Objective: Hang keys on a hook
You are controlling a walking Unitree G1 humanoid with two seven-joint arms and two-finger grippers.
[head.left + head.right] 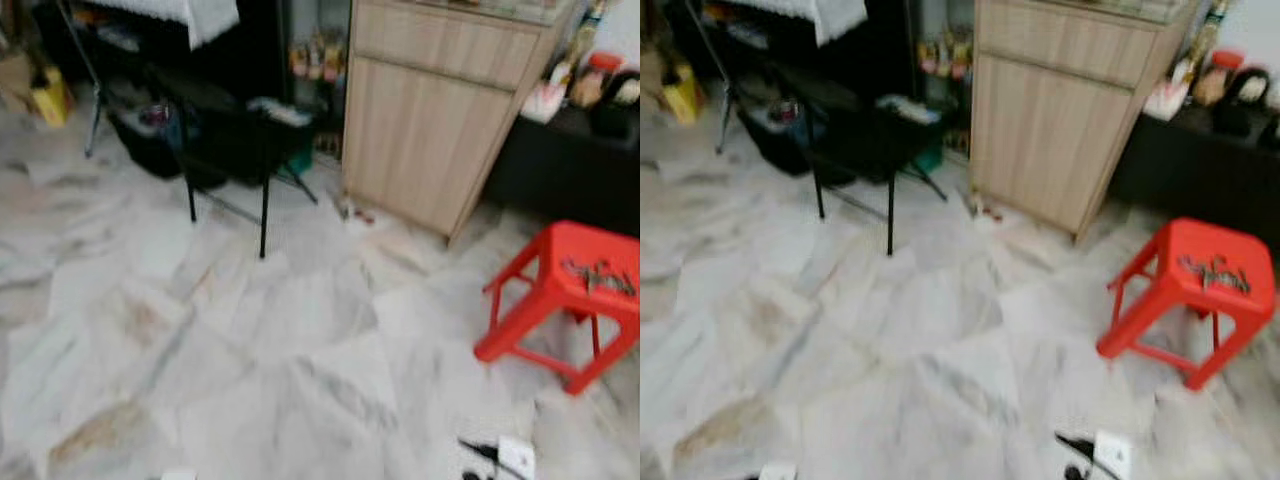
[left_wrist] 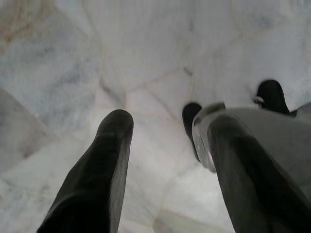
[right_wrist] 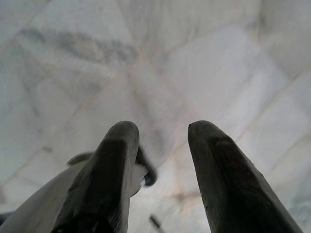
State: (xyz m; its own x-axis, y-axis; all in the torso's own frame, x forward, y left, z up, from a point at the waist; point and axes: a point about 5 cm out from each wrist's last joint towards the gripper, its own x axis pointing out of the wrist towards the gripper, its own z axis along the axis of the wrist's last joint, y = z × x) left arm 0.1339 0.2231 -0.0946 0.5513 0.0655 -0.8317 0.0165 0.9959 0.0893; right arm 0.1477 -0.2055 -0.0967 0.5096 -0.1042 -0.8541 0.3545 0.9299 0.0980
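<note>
Keys (image 1: 598, 276) lie on the red stool (image 1: 560, 300); our left end effector (image 2: 165, 145) and right end effector (image 3: 160, 145) hang spread over marble floor (image 1: 250, 350).

The two head views look forward and down from standing height across a white marble-tiled floor (image 1: 250, 340), both taking in a red plastic stool (image 1: 1195, 290) and a light wooden cabinet (image 1: 440, 130), slightly blurred. Each wrist view looks straight down between two black fingers (image 2: 99, 179) at the same floor.

White marble floor (image 1: 250, 350) with red stool (image 1: 565, 300), black folding chair (image 1: 235, 140), wooden cabinet (image 1: 440, 120).
</note>
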